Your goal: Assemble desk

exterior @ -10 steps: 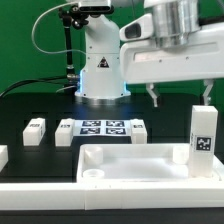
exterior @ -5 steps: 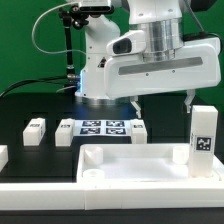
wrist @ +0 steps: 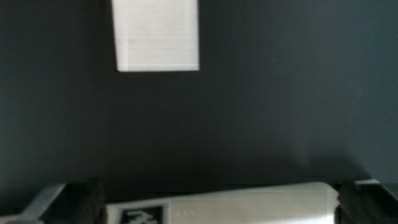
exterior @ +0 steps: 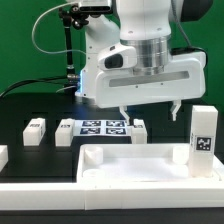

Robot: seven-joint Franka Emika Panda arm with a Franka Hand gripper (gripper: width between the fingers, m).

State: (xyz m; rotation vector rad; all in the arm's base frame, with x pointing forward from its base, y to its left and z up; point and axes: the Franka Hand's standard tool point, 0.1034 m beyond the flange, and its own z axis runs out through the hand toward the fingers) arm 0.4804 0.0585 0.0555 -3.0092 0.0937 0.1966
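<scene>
The white tabletop panel [exterior: 130,163] with its raised rim lies at the front of the black table. One tagged leg [exterior: 203,133] stands upright at its right end. Other legs lie at the exterior view's left [exterior: 35,131] [exterior: 66,131], and one lies right of the marker board [exterior: 139,128]. My gripper [exterior: 149,112] hangs open above the area behind the panel, near that leg. In the wrist view a tagged white leg [wrist: 231,203] lies between my open fingers [wrist: 63,200], untouched, and another white leg [wrist: 155,35] lies farther off.
The marker board [exterior: 103,128] lies flat behind the panel. A low white border rail [exterior: 100,195] runs along the front edge. The robot base [exterior: 100,75] stands at the back with cables at its left. Another white piece [exterior: 3,155] is at the far left edge.
My gripper has moved toward the exterior view's left and come lower, from behind the upright leg to over the space behind the panel. The parts have not moved.
</scene>
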